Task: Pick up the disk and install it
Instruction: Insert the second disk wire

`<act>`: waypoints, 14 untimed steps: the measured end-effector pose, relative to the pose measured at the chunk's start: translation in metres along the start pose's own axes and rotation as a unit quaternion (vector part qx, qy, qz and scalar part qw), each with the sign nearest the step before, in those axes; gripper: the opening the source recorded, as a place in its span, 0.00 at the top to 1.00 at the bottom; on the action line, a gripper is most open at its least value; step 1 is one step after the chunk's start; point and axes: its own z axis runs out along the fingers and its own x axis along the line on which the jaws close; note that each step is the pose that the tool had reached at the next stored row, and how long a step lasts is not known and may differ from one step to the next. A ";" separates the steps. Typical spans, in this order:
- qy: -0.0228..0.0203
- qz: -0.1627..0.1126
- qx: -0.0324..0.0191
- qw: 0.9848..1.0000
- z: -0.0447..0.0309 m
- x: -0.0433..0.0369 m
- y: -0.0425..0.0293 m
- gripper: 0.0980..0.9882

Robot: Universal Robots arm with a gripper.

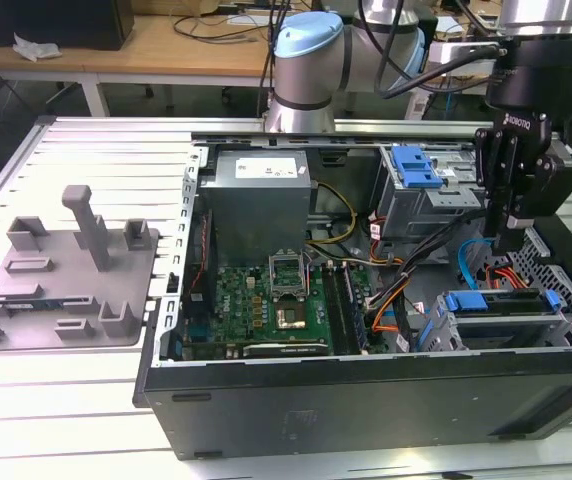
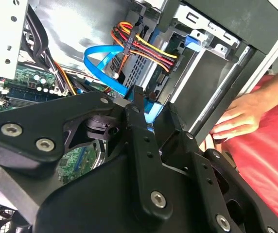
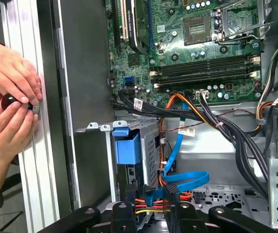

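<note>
The disk, a silver drive in a bright blue bracket, lies in the lower drive cage of the open computer case, at the exterior view's right. Its blue end tab also faces the camera in the first wrist view and the second wrist view. My gripper hangs just above and behind that cage. Its black fingers stand slightly apart, open, over the blue data cable and the red-yellow power wires. Nothing is gripped between them, as the second wrist view of the gripper also shows.
A person's hands rest on the table rail beside the case and hold a small dark knob; a hand and red clothing are close to the cage. A second blue tab sits on the upper bay. A grey stand lies at the exterior view's left.
</note>
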 end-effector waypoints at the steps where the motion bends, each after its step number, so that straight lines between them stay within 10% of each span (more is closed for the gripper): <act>1: 0.000 0.000 0.000 1.000 0.0001 0.0002 -0.0002 0.70; 14: 0.000 0.001 -0.001 1.000 0.0010 0.0012 -0.0023 0.80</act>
